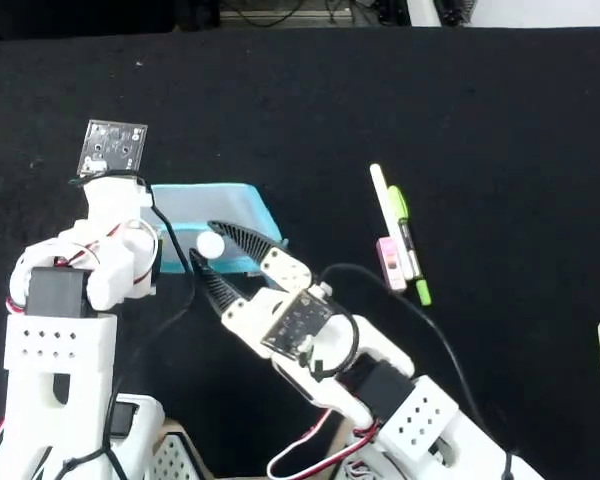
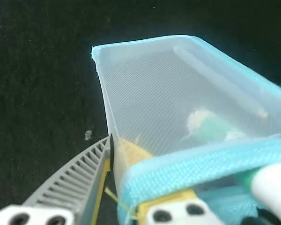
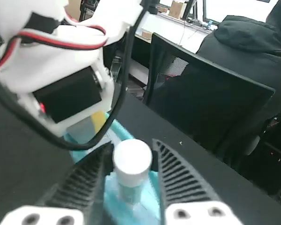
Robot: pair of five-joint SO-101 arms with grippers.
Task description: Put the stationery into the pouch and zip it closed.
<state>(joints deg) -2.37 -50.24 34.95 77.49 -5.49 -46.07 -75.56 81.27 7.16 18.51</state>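
Pouch: rim pinched tight by left claw, left of the tabletop's middle, so its mouth is open.
Stick: squeezed in right claw at that mouth, for dropping in.

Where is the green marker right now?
The green marker lies on the black table in the high view, right of the blue pouch, close beside a white pen and a small pink piece.

A black-covered table spreads before me. Past its far edge stands a black chair, with cardboard boxes farther back.
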